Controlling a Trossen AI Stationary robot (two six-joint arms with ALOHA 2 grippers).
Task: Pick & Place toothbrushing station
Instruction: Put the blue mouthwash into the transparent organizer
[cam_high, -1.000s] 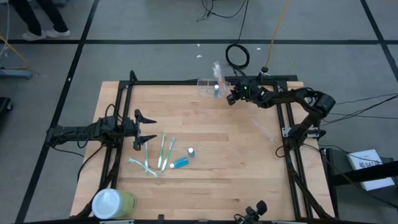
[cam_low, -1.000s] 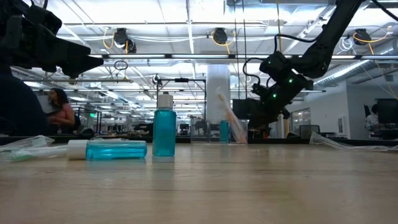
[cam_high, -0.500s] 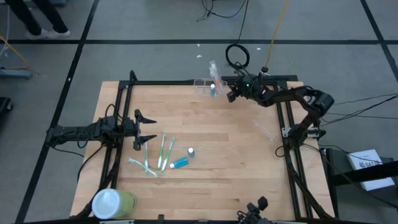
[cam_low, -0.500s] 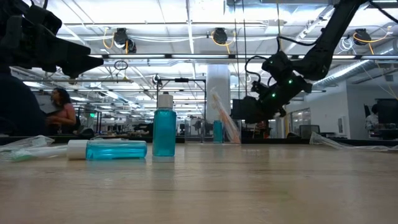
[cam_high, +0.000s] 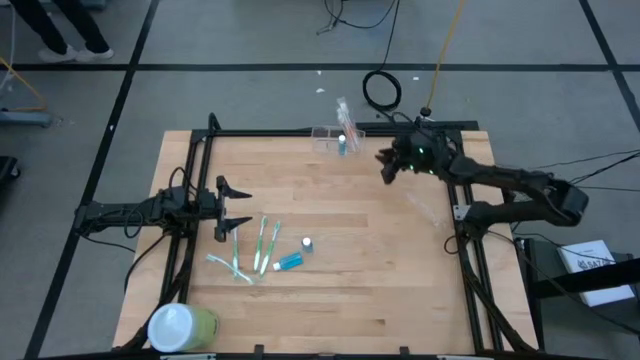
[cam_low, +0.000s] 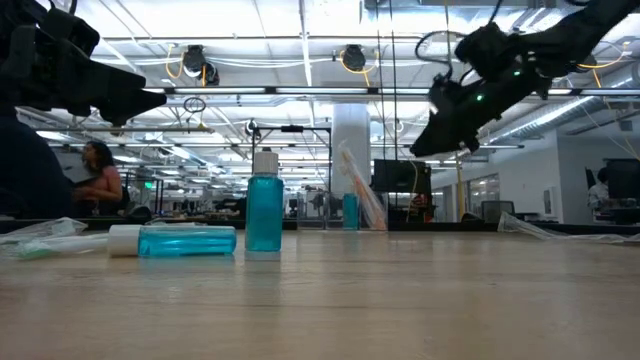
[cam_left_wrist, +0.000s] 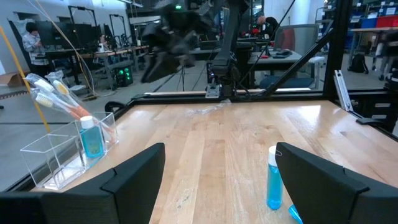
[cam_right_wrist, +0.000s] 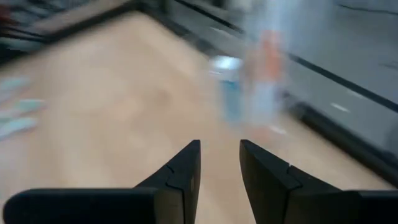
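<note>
- Standing at the far edge of the desk (cam_high: 400, 260), the toothbrushing station (cam_high: 330, 138) is a low clear holder with a small blue bottle (cam_left_wrist: 91, 138) and a few toothbrushes (cam_left_wrist: 53, 96) leaning out of it; I read it as set down, nothing touching it.
- My right gripper (cam_high: 387, 167) hangs in the air just beside the station, toward the desk's middle and clear of it; its jaws stand narrow with only a slim gap, and I see nothing between them in the right wrist view.
- My judgement: the placing step is done and I am in the retreat, so the next pick has to be chosen.
- Loose items wait near the front left: four toothbrushes (cam_high: 262, 245), an upright blue bottle (cam_high: 306, 243) and a blue tube (cam_high: 289, 262) lying flat; a big green cylinder (cam_high: 180, 326) sits at the corner.
- My left gripper (cam_high: 222, 208) waits just beside those brushes, jaws wide and empty.
- Next move calls for lowering onto one brush squarely; they lie close together, so I would pick the outermost.
</note>
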